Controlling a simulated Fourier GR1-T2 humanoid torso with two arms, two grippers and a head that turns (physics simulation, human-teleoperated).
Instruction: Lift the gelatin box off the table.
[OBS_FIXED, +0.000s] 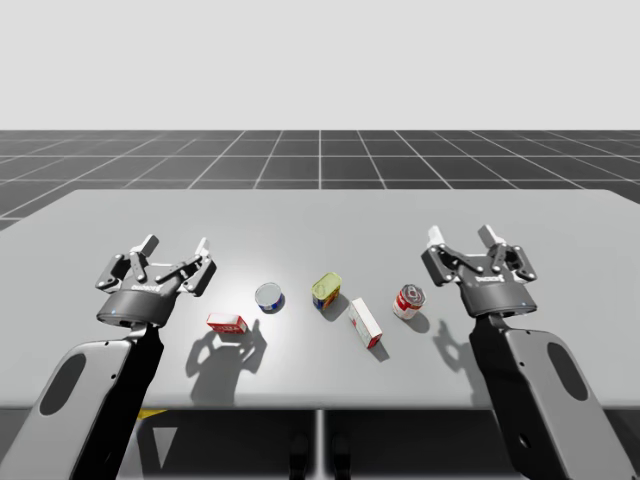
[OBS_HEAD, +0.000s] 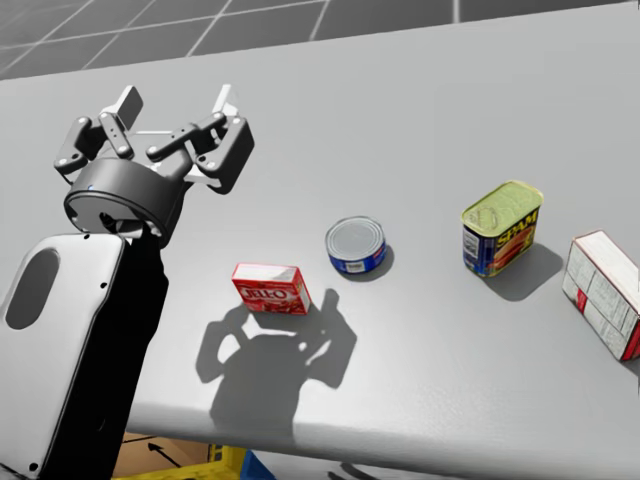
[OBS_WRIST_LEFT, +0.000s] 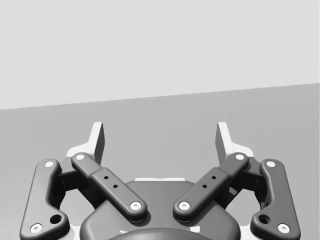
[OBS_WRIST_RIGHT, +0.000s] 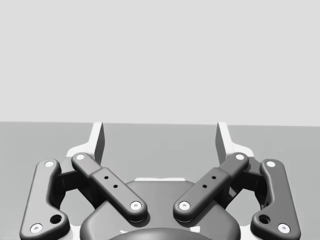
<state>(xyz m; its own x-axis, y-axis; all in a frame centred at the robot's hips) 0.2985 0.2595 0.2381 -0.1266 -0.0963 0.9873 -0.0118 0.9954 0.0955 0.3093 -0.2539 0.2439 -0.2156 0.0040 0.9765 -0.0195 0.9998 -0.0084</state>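
Note:
The gelatin box (OBS_FIXED: 228, 322) (OBS_HEAD: 270, 288) is small and red with a white top edge, and stands on a narrow side on the grey table (OBS_FIXED: 320, 215) near its front edge. My left gripper (OBS_FIXED: 176, 246) (OBS_HEAD: 177, 104) (OBS_WRIST_LEFT: 160, 137) hovers open above the table, behind and to the left of the box, with nothing between its fingers. My right gripper (OBS_FIXED: 462, 236) (OBS_WRIST_RIGHT: 160, 137) is open too, held over the table's right side, far from the box. Both wrist views look out over bare table.
Right of the gelatin box come a short blue can (OBS_FIXED: 268, 297) (OBS_HEAD: 355, 245), a blue-and-yellow rectangular tin (OBS_FIXED: 327, 292) (OBS_HEAD: 500, 227), a white-and-red box (OBS_FIXED: 365, 322) (OBS_HEAD: 603, 293) and a red can (OBS_FIXED: 408, 301). The table's front edge runs just before the gelatin box.

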